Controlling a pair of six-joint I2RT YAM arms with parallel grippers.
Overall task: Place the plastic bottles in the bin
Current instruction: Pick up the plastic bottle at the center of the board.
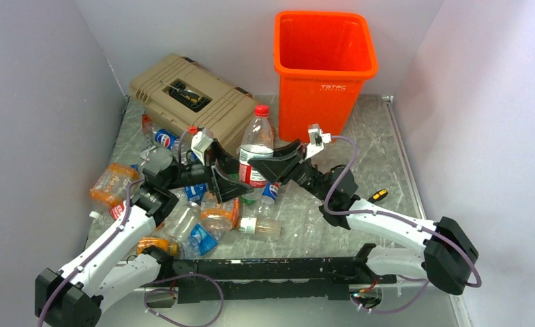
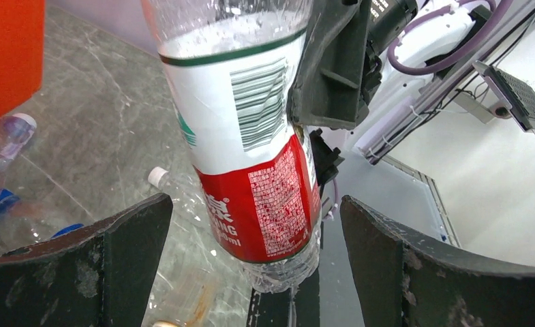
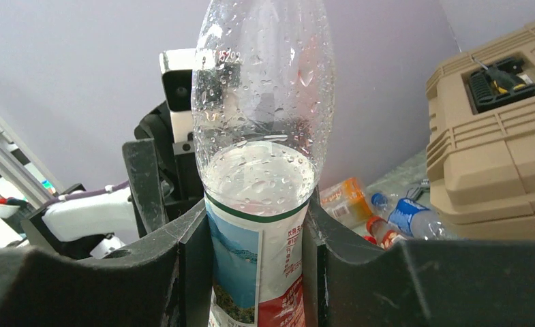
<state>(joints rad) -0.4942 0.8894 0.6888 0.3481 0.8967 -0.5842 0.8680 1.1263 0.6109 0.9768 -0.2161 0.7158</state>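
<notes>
Top external view: the right pincer (image 1: 268,163) is clamped on the labelled middle of a clear plastic bottle (image 1: 256,136). The bottle is held above the tabletop (image 1: 380,157) with its red cap up and its long axis upright, just in front of the tan toolbox (image 1: 189,95). The orange bin (image 1: 324,102) stands behind the bottle and slightly to its right, close by, mouth open to the top. The left pincer (image 1: 222,169) sits just left of the bottle, spread wide, and more bottles (image 1: 182,221) lie heaped near it on the left of the tabletop. Left wrist view: the left pincer's two fingers (image 2: 114,259) stand well apart on either side of the bottle's base and touch nothing, while a dark finger of the right pincer presses the label from the right. Right wrist view: both of its fingers (image 3: 189,266) pinch the label band, with the bottle upright between them. By my reading, the right arm is nearer the bin but the left arm takes the bottle next. That means closing the left pincer on the bottle's lower part and letting go with the right.
</notes>
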